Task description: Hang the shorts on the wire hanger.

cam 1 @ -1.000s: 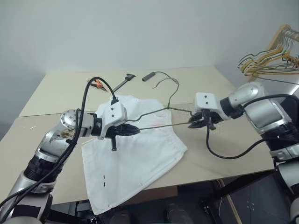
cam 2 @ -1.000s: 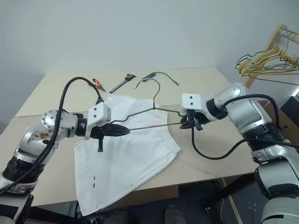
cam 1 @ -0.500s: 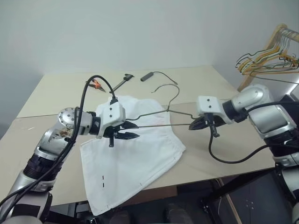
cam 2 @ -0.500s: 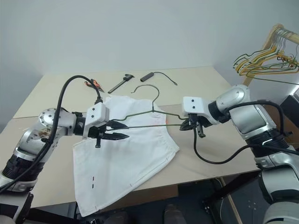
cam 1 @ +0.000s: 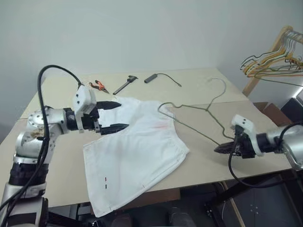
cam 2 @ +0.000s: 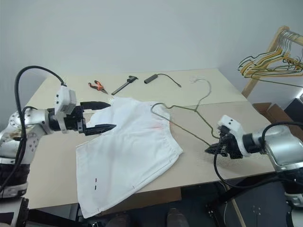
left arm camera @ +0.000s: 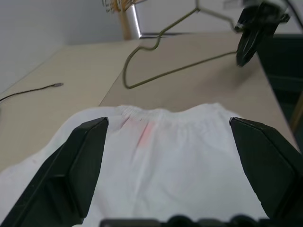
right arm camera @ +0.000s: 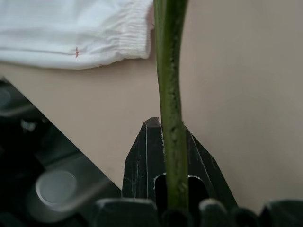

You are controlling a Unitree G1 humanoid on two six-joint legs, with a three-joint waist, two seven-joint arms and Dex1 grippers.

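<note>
The white shorts (cam 1: 137, 153) lie flat on the table, waistband toward the right, one leg hanging over the front edge. My left gripper (cam 1: 124, 114) hovers open over the shorts' left top corner, nothing between its fingers (left arm camera: 71, 175). The wire hanger (cam 1: 206, 109) slants across the table to the right of the shorts, its left corner by the waistband and its hook toward the far edge. My right gripper (cam 1: 218, 149) is shut on the hanger's right corner near the table's front right edge. The right wrist view shows the wire (right arm camera: 169, 94) pinched between the shut fingers (right arm camera: 142, 161).
Orange-handled pliers (cam 1: 98, 85), a black tool (cam 1: 125, 84) and a black cable piece (cam 1: 151, 77) lie along the far side of the table. A rack of yellowish hangers (cam 1: 274, 59) stands at the far right, a cardboard box (cam 1: 267, 111) below it.
My left gripper opened, let go of the hanger and drew back to the left. My right gripper swung the hanger right and down, off the shorts, toward the front right edge.
</note>
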